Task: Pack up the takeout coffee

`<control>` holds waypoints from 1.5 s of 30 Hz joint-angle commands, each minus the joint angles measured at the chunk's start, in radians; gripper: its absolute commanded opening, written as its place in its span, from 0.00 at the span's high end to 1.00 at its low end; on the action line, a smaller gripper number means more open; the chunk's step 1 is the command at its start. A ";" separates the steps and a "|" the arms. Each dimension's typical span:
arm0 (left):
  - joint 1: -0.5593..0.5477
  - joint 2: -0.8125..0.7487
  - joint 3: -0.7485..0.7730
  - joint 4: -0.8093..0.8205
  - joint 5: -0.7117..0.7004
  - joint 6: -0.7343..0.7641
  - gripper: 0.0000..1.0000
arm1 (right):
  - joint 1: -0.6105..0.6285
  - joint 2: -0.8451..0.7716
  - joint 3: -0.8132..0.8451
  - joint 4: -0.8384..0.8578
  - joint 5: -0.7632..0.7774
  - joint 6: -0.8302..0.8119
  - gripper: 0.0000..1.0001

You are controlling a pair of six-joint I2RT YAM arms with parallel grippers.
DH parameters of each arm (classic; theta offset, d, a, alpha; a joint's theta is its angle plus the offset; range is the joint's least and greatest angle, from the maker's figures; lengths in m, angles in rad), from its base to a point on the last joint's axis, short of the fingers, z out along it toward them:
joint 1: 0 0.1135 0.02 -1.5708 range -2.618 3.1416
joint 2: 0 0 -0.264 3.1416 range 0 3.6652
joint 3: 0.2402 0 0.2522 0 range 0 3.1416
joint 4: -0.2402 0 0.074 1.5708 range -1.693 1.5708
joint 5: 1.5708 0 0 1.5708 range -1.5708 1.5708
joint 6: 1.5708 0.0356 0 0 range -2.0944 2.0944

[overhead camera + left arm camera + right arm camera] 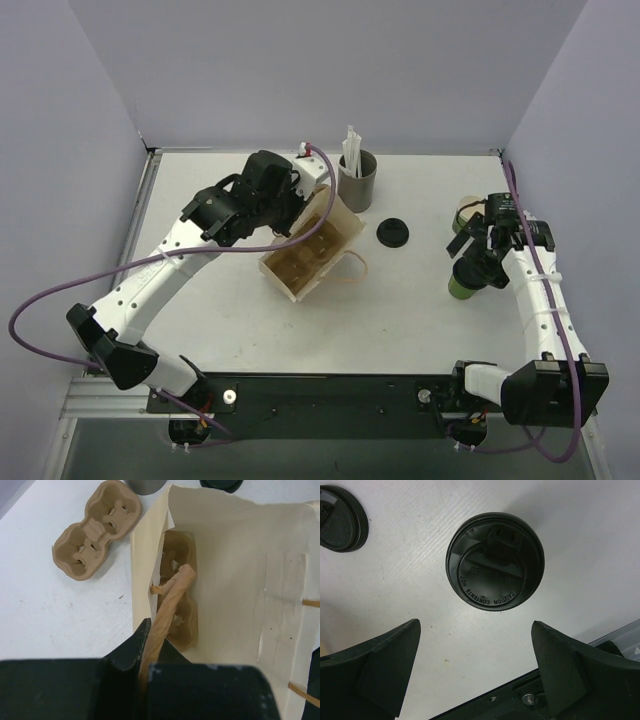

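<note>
My top view has the cream paper bag (335, 230) mid-frame, the grey cylindrical cup of white straws (358, 182) just above it, a loose round black plastic lid (393, 233) to its right, and the lidded green paper cup (461, 288) far right. My left wrist view shows one brown pulp cup carrier (181, 600) inside the bag and a second carrier (95, 530) beside it, upper left.

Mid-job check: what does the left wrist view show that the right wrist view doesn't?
Only left wrist: the paper bag, its twisted handle pinched in the shut left hand, one cup carrier inside the bag and a second carrier on the table. Only right wrist: the lidded coffee cup, upright below the open right hand. Both: the white table and a loose black lid lying on it.
</note>
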 commanded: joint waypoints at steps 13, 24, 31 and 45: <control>-0.125 -0.053 -0.054 0.082 -0.322 0.450 1.00 | -0.026 -0.039 -0.040 0.036 -0.104 0.043 0.12; -0.280 -0.022 -0.217 0.140 -0.506 0.445 1.00 | -0.067 -0.063 -0.080 0.074 -0.114 0.053 0.11; -0.321 -0.114 -0.304 0.260 -0.503 0.437 1.00 | -0.101 -0.125 -0.164 0.117 -0.155 0.086 0.10; -0.301 -0.299 -0.424 0.441 -0.416 0.387 1.00 | -0.103 -0.154 -0.148 0.145 -0.186 0.077 0.11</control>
